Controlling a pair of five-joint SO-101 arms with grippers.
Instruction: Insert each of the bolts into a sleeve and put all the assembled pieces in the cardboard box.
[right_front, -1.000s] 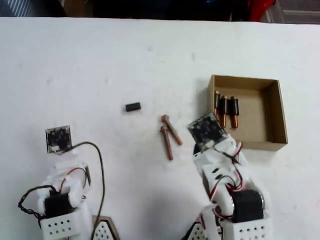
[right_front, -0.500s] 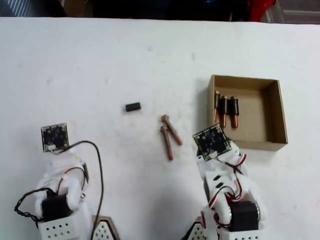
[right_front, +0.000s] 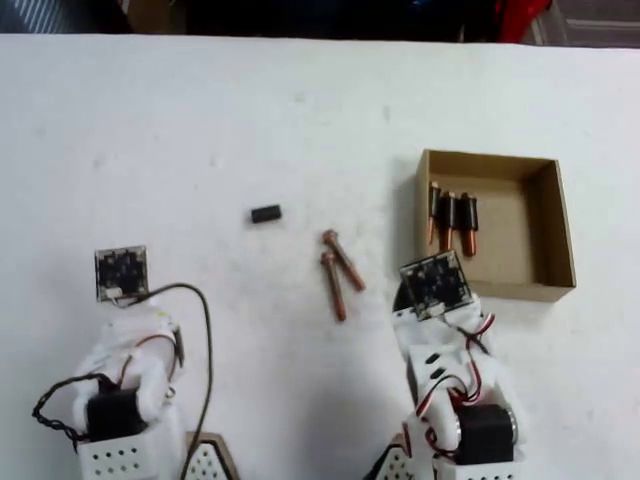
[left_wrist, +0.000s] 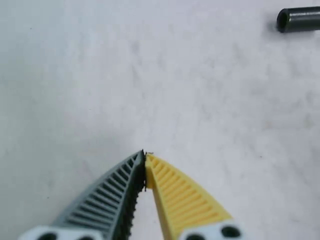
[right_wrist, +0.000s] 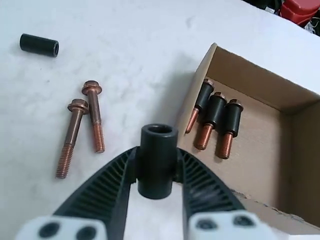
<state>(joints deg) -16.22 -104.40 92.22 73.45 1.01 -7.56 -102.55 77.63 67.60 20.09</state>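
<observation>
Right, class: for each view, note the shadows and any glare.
High view: even light, no glare over the loose bolts; right wrist view: soft shadow on the table beside the cardboard box, sheen on the rim of the held sleeve; left wrist view: flat light, faint highlight along the loose sleeve.

You lose one end of the loose sleeve (left_wrist: 299, 20) at the left wrist view's edge. In the right wrist view, the fingers of the right gripper (right_wrist: 156, 152) hide the lower sides of the held sleeve (right_wrist: 157, 162), and the box (right_wrist: 260, 82) runs off the frame. From above, the pieces (right_front: 450, 215) in the box are too small for you to tell whether they touch. The left arm (right_front: 120, 400) and right arm (right_front: 455, 390) are cut off at the bottom edge.
</observation>
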